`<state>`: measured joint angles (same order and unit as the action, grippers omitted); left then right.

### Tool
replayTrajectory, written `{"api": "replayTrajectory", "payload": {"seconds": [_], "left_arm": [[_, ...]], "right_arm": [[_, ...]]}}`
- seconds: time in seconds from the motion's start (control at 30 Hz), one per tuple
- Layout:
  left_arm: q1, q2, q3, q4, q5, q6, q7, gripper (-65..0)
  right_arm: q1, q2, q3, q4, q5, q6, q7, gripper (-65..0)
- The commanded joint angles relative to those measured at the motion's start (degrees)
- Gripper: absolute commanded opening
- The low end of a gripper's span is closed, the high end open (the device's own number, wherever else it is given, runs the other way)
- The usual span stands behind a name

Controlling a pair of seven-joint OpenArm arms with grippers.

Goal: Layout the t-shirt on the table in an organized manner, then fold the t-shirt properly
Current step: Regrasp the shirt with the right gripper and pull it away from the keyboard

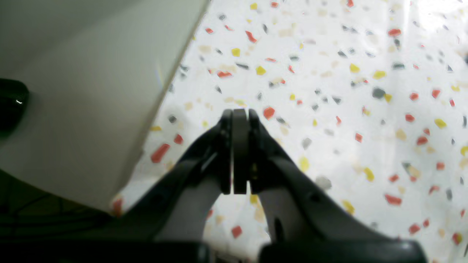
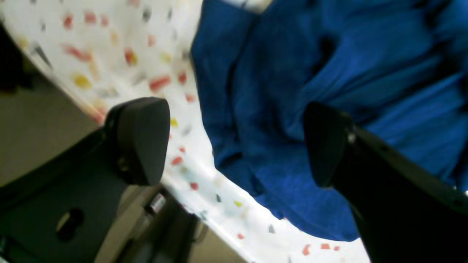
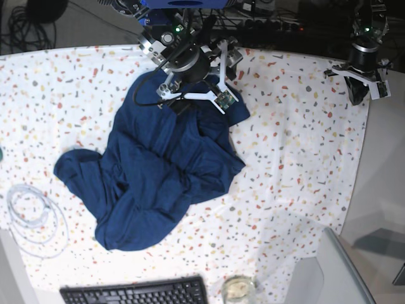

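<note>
Lying crumpled on the table (image 3: pixel 297 158), one t-shirt (image 3: pixel 158 171) runs from far centre toward near left. Right gripper (image 2: pixel 237 146) gapes wide above it, empty; left gripper (image 1: pixel 240 146) is closed, empty.

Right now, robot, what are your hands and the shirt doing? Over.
Left gripper shut, empty. Right gripper open over the t-shirt, crumpled on the table. Nothing blocking.

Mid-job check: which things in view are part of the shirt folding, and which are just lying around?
Part of the job:
t-shirt, crumpled
table
right gripper, open over the shirt's edge
left gripper, shut, empty, near the table's edge

Just lying about:
keyboard
white cable coil
glass jar
</note>
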<state>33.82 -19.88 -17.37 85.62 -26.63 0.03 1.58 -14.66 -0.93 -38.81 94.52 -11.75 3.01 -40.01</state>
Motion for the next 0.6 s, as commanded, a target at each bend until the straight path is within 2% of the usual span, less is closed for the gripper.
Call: {"api": "replayTrajectory", "payload": {"seconds": [0.0,0.1,0.23,0.3,0.37,0.5,0.57], "left_arm": [[0.42,-0.65,-0.61,-0.13,-0.05,0.27,-1.28,-65.0],[0.33,-0.65,-0.61,-1.89,-0.05,0.27,-1.28,-65.0],[0.33,-0.65,-0.61,-3.38,-0.05,0.27,-1.28,-65.0],[0.42,-0.65,-0.61,-3.56,-0.05,0.27,-1.28,-65.0],[0.51,-0.65,-0.52,-3.56,-0.05,0.27,-1.28,-65.0],[0.33,-0.65,-0.35,-3.56,-0.05,0.27,-1.28,-65.0],[0.15,-0.65,-0.35,-3.47,-0.05,0.27,-1.28,-65.0]], "right_arm": [[1.95,-1.05,-1.41,-0.76,-0.96,-1.64,1.64,-11.6],[5.91,-1.14,-3.43,-5.33,-0.87,-3.4,1.64,-11.6],[8.9,-2.98,-3.52,-8.23,-0.87,-3.49,1.64,-11.6],[9.95,-3.51,-3.61,-9.55,-0.87,-3.49,1.64,-14.0],[10.39,-3.86,-3.79,-10.34,-0.87,-3.49,1.64,-21.6],[10.39,-5.53,-3.7,-12.89,-0.87,-3.49,1.64,-43.4],[10.3,-5.53,-3.7,-13.77,-0.87,-3.49,1.64,-51.3]]}}
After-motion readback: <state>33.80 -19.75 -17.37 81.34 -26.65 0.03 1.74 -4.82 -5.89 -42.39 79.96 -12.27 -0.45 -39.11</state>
